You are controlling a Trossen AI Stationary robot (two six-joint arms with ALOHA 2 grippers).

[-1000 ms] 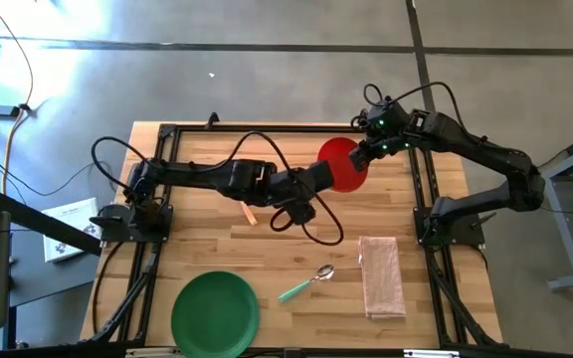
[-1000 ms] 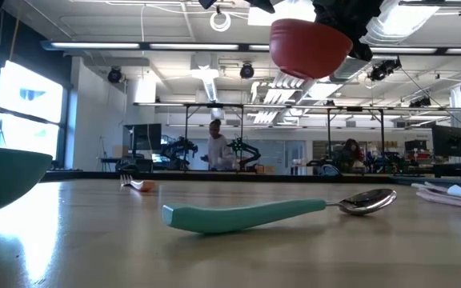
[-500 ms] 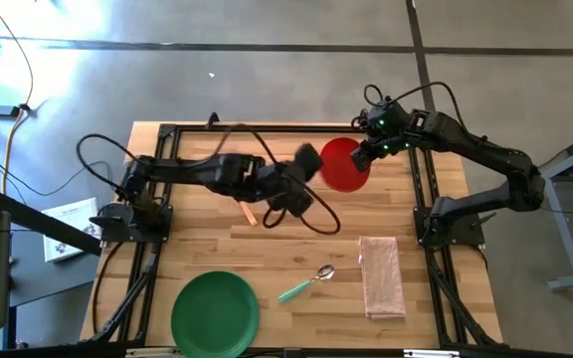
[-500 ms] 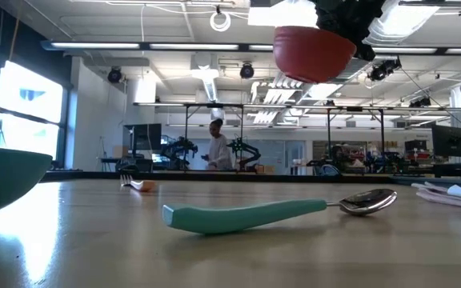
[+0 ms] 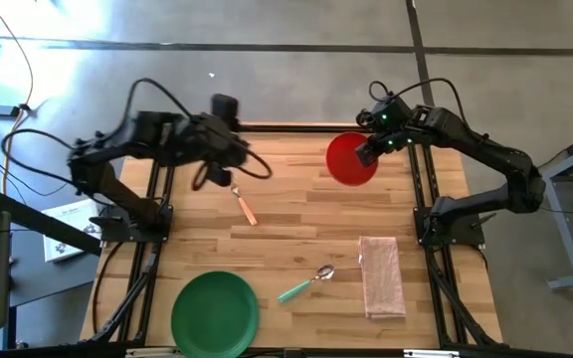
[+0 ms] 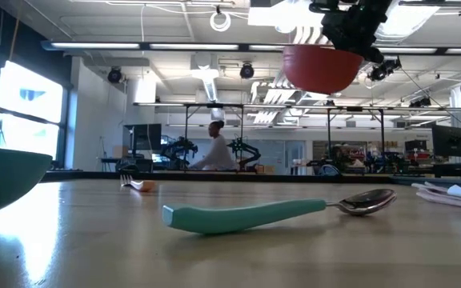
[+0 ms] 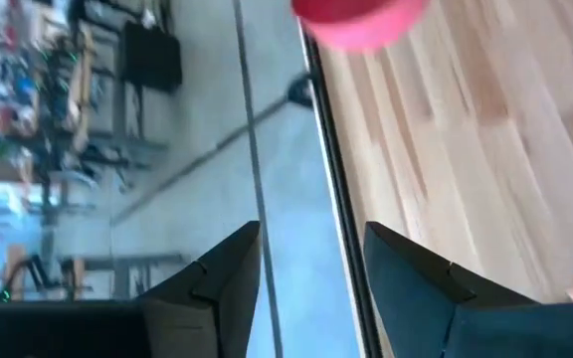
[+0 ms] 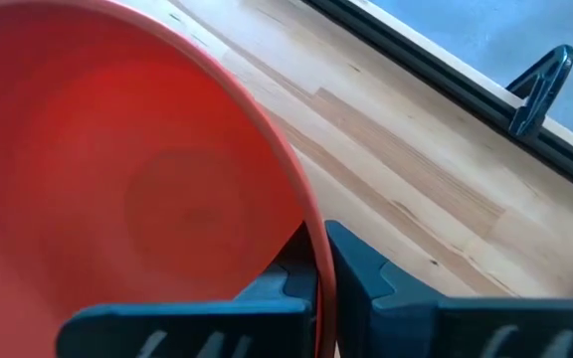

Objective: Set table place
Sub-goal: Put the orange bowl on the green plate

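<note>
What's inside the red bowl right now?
Nothing visible: the red bowl, pinched at its rim by the right gripper, shows a bare interior. The table directly beneath it is hidden.

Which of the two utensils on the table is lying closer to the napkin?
The teal-handled spoon, just beside the folded napkin. The orange-handled fork lies farther off, up near the left gripper.

Two arms matte black, chunky segmented links, rounded joint housings. Loose black cables loop off left arm (image 5: pixel 157 139). Right arm (image 5: pixel 476 149) shows small green lights near wrist. Black bases bolted on frame. Fingers (image 7: pixel 217 288) dark, angular, blocky, stepped inner edges.
</note>
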